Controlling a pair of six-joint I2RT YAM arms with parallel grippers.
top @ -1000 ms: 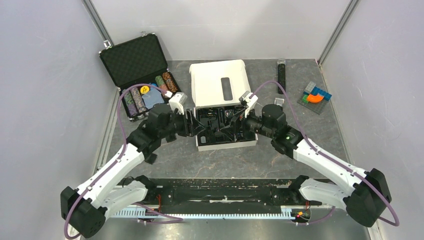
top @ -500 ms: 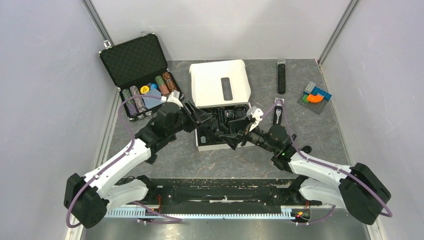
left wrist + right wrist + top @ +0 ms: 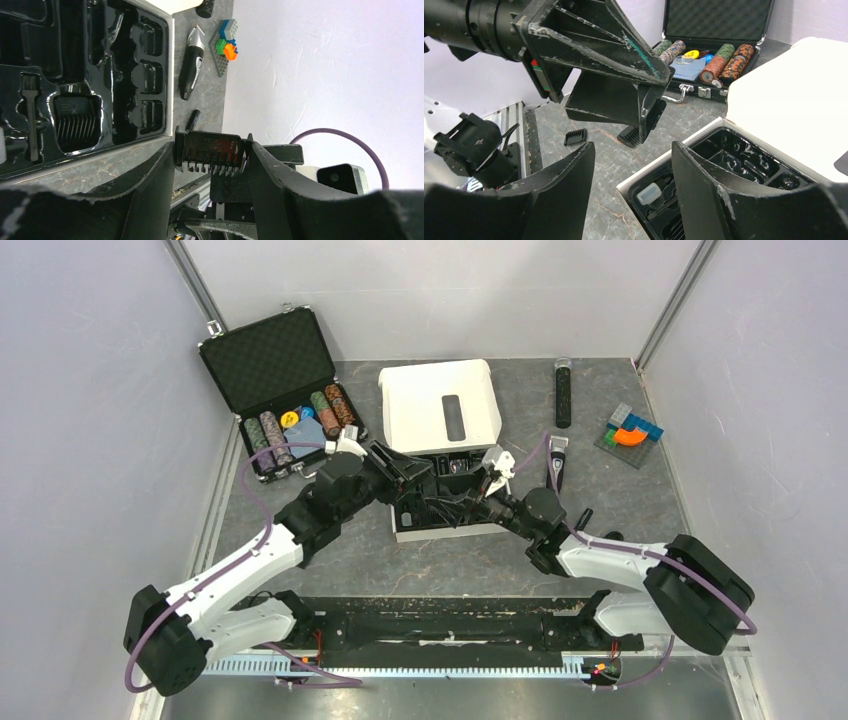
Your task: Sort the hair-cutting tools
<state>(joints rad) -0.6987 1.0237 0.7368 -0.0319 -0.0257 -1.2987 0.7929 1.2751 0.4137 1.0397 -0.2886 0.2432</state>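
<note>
My left gripper is shut on a black comb attachment and holds it in the air by the tray's left edge; the right wrist view shows this comb hanging well above the table. A second comb attachment lies on the table near it. Another comb sits in a pocket of the black tray. The black-and-silver hair clipper lies on the table right of the tray. My right gripper stands open and empty over the tray's front left corner, facing the left gripper.
The box's white lid lies open behind the tray. An open case of chip stacks stands at the back left. A thin black stick and a coloured brick plate lie at the back right. A small black cylinder lies near the clipper.
My right arm has shifted slightly left over the tray, its jaws narrowing. My left gripper has moved right to the tray's edge with the comb.
</note>
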